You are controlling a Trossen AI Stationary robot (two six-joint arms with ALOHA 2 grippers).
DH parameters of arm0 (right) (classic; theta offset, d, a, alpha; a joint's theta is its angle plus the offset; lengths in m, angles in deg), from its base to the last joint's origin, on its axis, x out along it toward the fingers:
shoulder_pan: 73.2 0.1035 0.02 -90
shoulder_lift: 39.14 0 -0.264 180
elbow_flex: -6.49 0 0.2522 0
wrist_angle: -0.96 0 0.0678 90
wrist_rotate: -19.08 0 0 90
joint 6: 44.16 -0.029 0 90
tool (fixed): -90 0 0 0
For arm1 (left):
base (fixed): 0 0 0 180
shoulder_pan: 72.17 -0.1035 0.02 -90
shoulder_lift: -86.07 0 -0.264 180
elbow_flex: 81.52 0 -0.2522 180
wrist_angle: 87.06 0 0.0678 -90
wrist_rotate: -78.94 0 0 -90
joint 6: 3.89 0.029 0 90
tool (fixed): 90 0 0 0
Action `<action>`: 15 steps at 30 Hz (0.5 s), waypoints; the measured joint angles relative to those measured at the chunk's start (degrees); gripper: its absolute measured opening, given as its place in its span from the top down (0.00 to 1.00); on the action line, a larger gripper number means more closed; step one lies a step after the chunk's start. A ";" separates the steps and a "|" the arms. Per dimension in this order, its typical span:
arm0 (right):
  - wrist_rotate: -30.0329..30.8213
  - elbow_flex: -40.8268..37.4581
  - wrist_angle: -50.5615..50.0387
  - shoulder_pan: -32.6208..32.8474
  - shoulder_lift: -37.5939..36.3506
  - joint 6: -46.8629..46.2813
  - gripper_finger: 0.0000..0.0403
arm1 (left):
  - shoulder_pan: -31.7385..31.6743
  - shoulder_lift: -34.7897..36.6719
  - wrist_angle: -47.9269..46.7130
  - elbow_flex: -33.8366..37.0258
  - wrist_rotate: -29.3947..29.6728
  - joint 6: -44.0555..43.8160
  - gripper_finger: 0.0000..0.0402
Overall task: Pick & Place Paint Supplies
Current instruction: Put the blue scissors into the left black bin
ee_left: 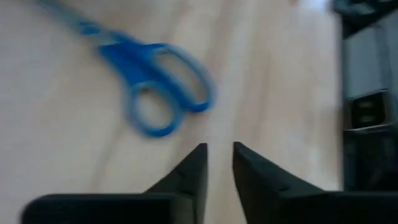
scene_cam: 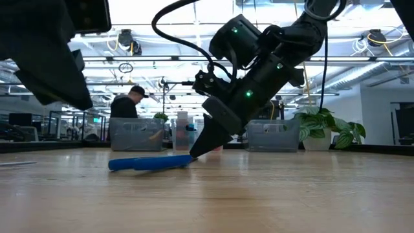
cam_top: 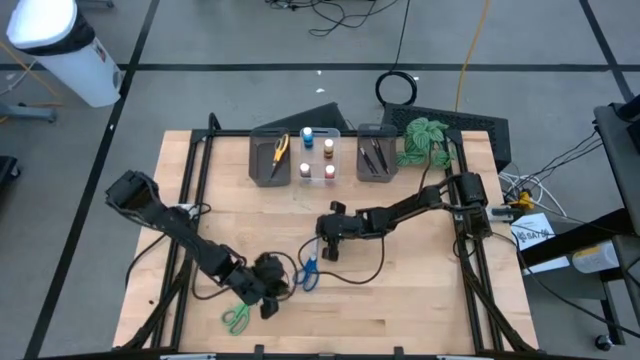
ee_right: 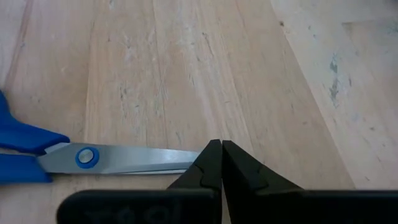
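Observation:
Blue-handled scissors (cam_top: 309, 272) lie flat on the wooden table, handles toward the near edge, blades toward the far side. My right gripper (cam_top: 325, 252) is shut and slants down onto their blade end, as the low view shows (scene_cam: 193, 154). My left gripper (ee_left: 220, 148) stands open by a narrow gap just short of the blue handles (ee_left: 155, 87), with nothing between its fingers. Green-handled scissors (cam_top: 237, 318) lie flat near the front edge, left of my left gripper (cam_top: 285, 288). My right gripper meets the tip of the blue scissors' blades (ee_right: 193, 165) with its shut fingertips (ee_right: 211, 155). The fingers slant down from the table's far right side, roughly at right angles to the blades. The scissors lie flat on the table.
At the back stand a grey bin with yellow scissors (cam_top: 272, 155), a clear bin with small pots (cam_top: 317, 155) and a grey bin with brushes (cam_top: 375, 158). A leafy plant (cam_top: 425, 140) stands at the back right. Bare wood lies to the front right.

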 joint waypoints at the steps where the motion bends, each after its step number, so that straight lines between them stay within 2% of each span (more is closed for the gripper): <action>1: -0.08 0.00 -0.02 -0.14 0.02 -0.52 1.00 | 0.21 -1.21 3.14 0.00 -0.39 1.15 0.77; 5: -0.16 -0.02 0.27 -0.38 0.04 -1.05 1.00 | 0.96 -6.76 16.03 -0.02 -2.86 9.02 0.60; 9: -0.12 -0.05 0.37 -0.38 0.11 -2.51 1.00 | 1.23 -12.06 23.01 -0.15 -3.66 14.35 0.47; 12: -0.06 -0.07 0.69 -0.38 0.13 -2.51 1.00 | 1.01 -15.12 22.53 -2.38 -1.97 17.03 0.42; 15: -0.04 -0.11 1.49 -0.40 0.15 -2.45 1.00 | 0.36 -17.91 13.60 -7.07 2.07 21.96 0.42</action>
